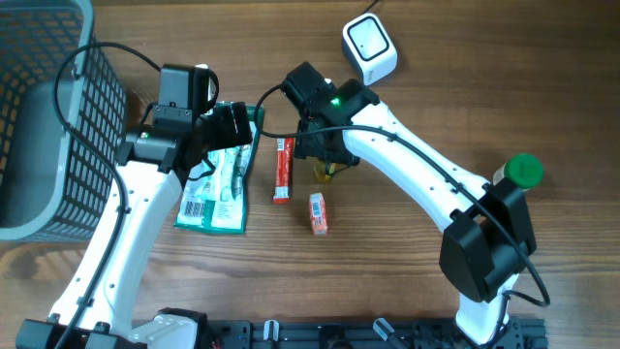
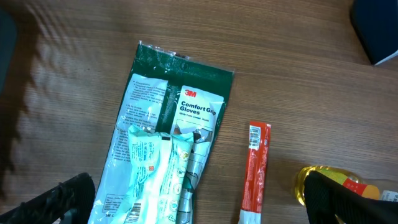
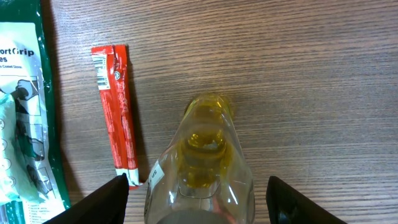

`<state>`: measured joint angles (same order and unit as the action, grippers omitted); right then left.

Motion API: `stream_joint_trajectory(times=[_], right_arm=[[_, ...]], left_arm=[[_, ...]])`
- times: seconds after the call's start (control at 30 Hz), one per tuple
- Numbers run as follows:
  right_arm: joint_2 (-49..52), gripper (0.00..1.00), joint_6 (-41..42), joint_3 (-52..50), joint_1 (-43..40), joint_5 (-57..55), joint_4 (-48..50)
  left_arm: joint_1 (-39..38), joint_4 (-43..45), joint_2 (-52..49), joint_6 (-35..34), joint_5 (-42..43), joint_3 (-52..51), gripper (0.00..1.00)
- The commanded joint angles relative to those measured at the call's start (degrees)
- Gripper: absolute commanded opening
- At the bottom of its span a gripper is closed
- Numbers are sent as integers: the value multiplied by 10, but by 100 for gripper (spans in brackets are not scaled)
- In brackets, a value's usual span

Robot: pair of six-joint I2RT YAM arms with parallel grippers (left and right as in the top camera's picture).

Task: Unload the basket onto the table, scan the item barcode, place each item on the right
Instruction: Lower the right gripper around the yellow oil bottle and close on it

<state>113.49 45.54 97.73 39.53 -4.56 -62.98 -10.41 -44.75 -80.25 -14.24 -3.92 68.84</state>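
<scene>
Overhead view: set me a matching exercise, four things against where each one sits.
Things:
1. scanner
2. basket
3. bottle
4. glove pack

Places:
A. at the frame's left edge
B. between the open fingers of the right gripper, not yet clamped
C. at the top of the frame, white
D. flat on the wood below the open left gripper

Pairs: 1-C, 2-A, 3-B, 4-D
</scene>
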Motion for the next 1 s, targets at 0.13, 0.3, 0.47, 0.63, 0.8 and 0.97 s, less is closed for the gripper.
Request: stream_joint_trajectory(times=[0.13,0.3,0.47,0.63,0.8,0.97], right_arm=[[14,67,26,-7,0,-14,-3],[14,64,27,-9,0,-14,-3],[14,64,41,-26,0,-13,8],[14,59,42,-29,0,-13,11],[14,56,41,-29,0,-13,17],[14,57,41,-29,0,-13,28]], left_arm=[[4,2,-1,1,5,2,100],[4,2,-1,1,5,2,100],[4,1,-1,1,5,2,100],[4,1,-1,1,5,2,100],[4,1,-1,1,5,2,100],[4,1,-1,1,5,2,100]])
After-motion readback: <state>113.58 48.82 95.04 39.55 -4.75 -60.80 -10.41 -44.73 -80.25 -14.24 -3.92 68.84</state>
